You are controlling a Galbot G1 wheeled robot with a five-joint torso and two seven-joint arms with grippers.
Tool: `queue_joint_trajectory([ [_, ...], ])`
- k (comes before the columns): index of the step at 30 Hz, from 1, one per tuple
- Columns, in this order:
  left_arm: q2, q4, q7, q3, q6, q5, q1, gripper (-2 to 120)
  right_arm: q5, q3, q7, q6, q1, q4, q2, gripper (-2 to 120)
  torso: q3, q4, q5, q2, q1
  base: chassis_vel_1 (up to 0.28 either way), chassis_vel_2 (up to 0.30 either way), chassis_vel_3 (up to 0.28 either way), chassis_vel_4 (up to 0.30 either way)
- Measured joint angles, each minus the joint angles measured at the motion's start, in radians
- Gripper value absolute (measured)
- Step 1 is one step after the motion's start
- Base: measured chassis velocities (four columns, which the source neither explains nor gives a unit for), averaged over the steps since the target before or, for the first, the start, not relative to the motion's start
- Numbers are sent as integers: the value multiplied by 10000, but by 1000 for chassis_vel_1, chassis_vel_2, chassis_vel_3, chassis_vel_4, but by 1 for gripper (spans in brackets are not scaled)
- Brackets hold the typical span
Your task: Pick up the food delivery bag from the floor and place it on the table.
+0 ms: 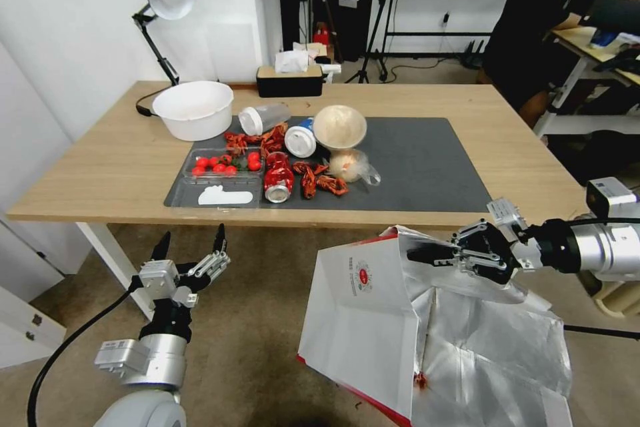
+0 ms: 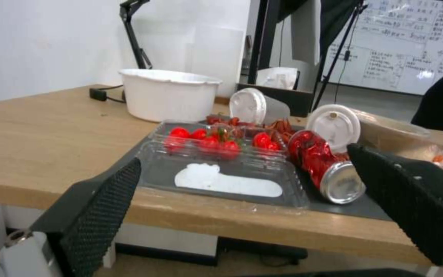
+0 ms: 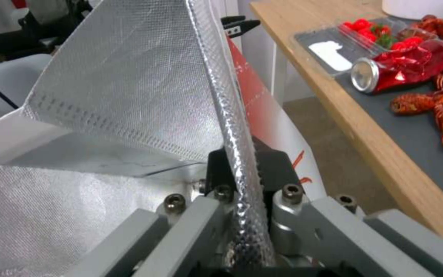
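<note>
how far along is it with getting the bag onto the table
Done: the right gripper is shut on the foil-lined rim of the food delivery bag, pinching it.
In hand: the bag hangs below the front edge of the table.
Left: raising it over the edge and setting it down. The left gripper waits open in front of the table.

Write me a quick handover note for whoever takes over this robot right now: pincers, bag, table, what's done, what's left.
Right pincer: shut on the foil-lined rim of the food delivery bag, mouth open, just in front of the table edge.
Left pincer: open, holding nothing, raised below the front edge of the table near its white leg.
Table: the left half of the dark mat carries food clutter, including a tipped red can; the right half is bare.
Done: bag gripped.
Left: raise the bag over the edge and set it on the table, probably on the bare mat.
</note>
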Motion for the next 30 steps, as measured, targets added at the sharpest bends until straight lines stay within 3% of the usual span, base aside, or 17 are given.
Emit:
queue_joint_trajectory([
  [17,-11,26,-3,-1,-56,4,-14,100,12,7,-7,9,18,-19,-9,0,466,0,0,838,372,0,0,0,0],
  [30,10,29,-8,3,-74,64,-3,100,43,43,-2,8,27,-22,-5,0,579,0,-1,1028,452,0,0,0,0],
])
